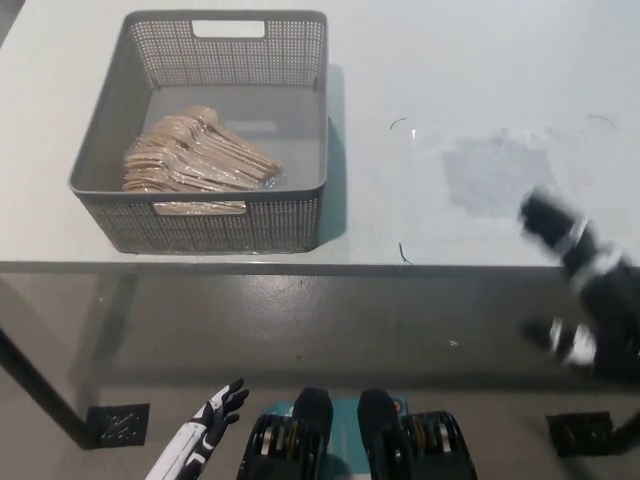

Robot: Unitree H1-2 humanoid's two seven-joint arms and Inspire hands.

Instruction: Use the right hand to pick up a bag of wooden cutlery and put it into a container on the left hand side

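A clear bag of wooden cutlery (195, 155) lies inside the grey perforated basket (300, 80) at the left of the white table. My black right hand (580, 290) is blurred at the right edge, low by the table's front edge and far from the basket; it holds nothing and its fingers look spread. My white left hand (200, 430) rests at the bottom left, below table level, fingers apart.
The white table (480, 170) stretches right of the basket with a faint clear sheet outline on it. Below the front edge lies grey floor, with a dark table leg at the left.
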